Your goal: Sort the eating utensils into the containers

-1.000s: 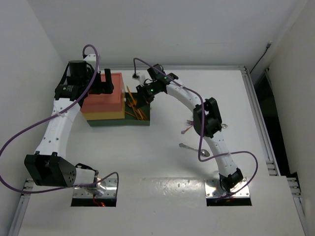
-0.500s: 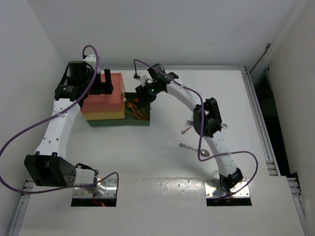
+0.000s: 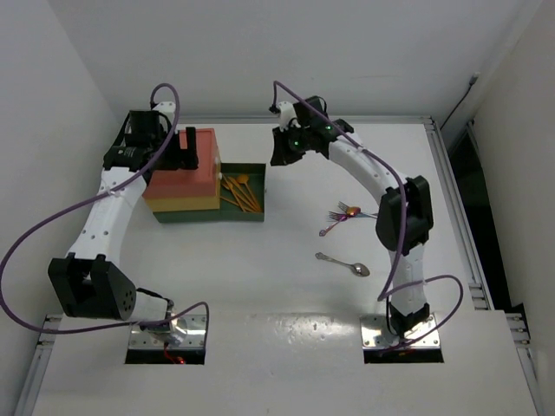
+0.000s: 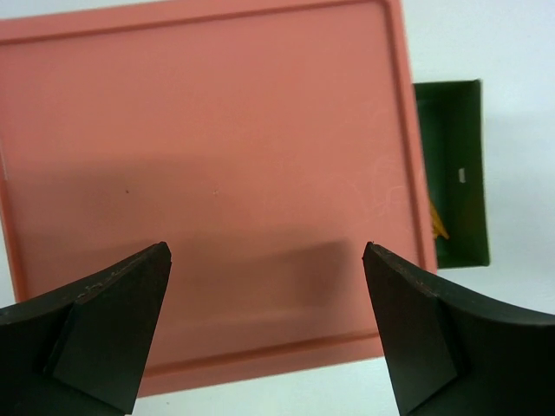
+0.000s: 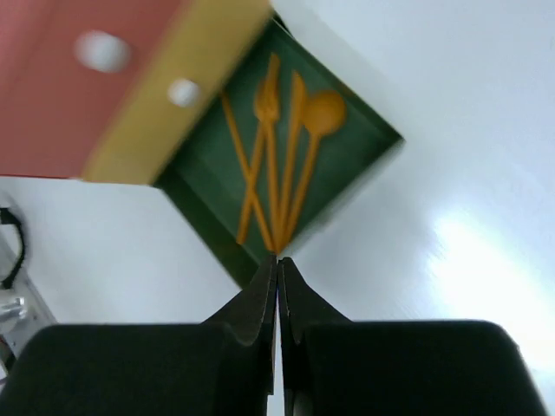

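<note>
The drawer block has a red-orange top (image 3: 182,169), a yellow middle (image 3: 178,204) and a dark green bottom drawer (image 3: 251,212) pulled out to the right. Several orange utensils (image 3: 238,191) lie in the green drawer, also in the right wrist view (image 5: 282,169). My left gripper (image 3: 186,149) is open above the red-orange top (image 4: 217,156). My right gripper (image 3: 279,154) is shut and empty, above the table just right of the green drawer (image 5: 364,147). Purple and pink utensils (image 3: 340,215) and a silver spoon (image 3: 344,263) lie on the table at the right.
White walls close in the table at the back and left. A rail (image 3: 455,208) runs along the table's right edge. Purple cables loop from both arms. The arm bases (image 3: 403,334) are at the near edge.
My right gripper has risen and pulled back right from over the green drawer, with the arm stretched out. The orange utensils now lie uncovered. My left gripper stays over the block.
</note>
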Tool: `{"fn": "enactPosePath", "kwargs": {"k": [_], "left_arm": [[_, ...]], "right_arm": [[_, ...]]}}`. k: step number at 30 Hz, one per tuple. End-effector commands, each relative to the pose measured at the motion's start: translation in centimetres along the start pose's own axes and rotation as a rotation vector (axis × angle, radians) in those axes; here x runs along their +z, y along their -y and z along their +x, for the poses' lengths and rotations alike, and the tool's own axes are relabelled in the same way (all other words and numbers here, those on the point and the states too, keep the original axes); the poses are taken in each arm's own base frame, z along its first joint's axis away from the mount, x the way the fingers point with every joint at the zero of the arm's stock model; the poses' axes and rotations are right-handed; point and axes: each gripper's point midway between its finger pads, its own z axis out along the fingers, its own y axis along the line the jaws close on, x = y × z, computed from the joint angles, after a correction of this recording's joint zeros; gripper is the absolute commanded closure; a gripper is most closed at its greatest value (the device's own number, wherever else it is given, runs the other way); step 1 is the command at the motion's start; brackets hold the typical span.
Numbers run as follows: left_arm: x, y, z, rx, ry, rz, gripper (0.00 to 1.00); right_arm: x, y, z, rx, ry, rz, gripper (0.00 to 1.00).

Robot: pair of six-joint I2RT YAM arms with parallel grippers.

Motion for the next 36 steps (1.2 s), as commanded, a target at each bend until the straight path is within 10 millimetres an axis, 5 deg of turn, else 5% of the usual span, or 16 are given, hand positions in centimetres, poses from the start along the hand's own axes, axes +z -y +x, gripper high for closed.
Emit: {"fn": "enactPosePath", "kwargs": {"k": [1,6,10,27,36], "left_arm": [[0.2,-1.2,-0.5,0.002,-0.004,-0.052,0.0],[1.0,-0.5,1.0,0.052,-0.056,-0.07,0.0],[1.0,-0.7,1.0,0.052,-0.056,-0.079,0.0],[2.1,-0.4,2.0,0.052,-0.095,-0.059,0.0],[2.8,-0.3,2.8,0.051,-0.123,-0.048,0.0]], "right_arm": [[3.8,2.8,5.7,0.126,-0.125,0.026,1.0],[6.8,4.4,8.8,0.145,-0.167,0.038,1.0],[8.5,5.6,9.5,0.157,-0.176,0.036,1.0],[12.0,1.3,6.8,0.294,-0.064,-0.212,1.0],[14.3,-1.1,7.8,0.367,-0.09,-0.325,1.0]]}}
